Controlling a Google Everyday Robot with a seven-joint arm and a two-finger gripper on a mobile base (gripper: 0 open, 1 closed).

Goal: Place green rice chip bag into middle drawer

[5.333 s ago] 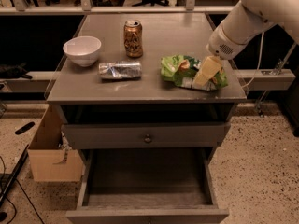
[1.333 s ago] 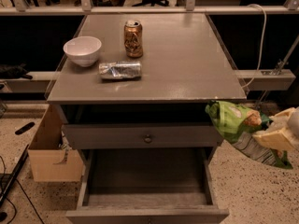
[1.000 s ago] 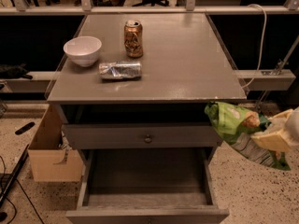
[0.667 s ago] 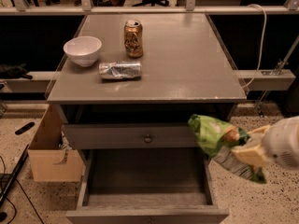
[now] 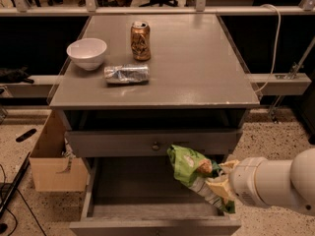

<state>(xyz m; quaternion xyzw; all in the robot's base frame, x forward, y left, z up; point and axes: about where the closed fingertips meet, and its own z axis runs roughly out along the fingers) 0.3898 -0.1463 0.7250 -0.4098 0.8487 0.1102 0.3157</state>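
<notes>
One gripper [image 5: 215, 181], mine: hanging below the counter's [image 5: 197, 58] front edge, near its front right corner, fingers clamped together on the lower half of the next item. One green rice chip bag [image 5: 187, 163], crinkled: held aloft at a tilt with its upper end leaning left, and touching nothing but my fingers as far as I can tell. I judge it is gripped near its middle, with the larger free end pointing up. One middle drawer [image 5: 133, 186], pulled out beneath the front edge, floor bare: the bag hangs above its right side and is not yet resting in it. One drawer front with small round knob [image 5: 113, 142], just behind the bag's upper end. One white bowl [image 5: 87, 53], near the counter's left edge. One upright brown can [image 5: 140, 41], toward the back edge. One crushed silver can [image 5: 126, 73], on its side just in front of those two. All three are well apart from the bag and not wanted. One cardboard box [image 5: 54, 156], on the floor beyond the left edge. Outstanding, by my estimate: lower and release.
</notes>
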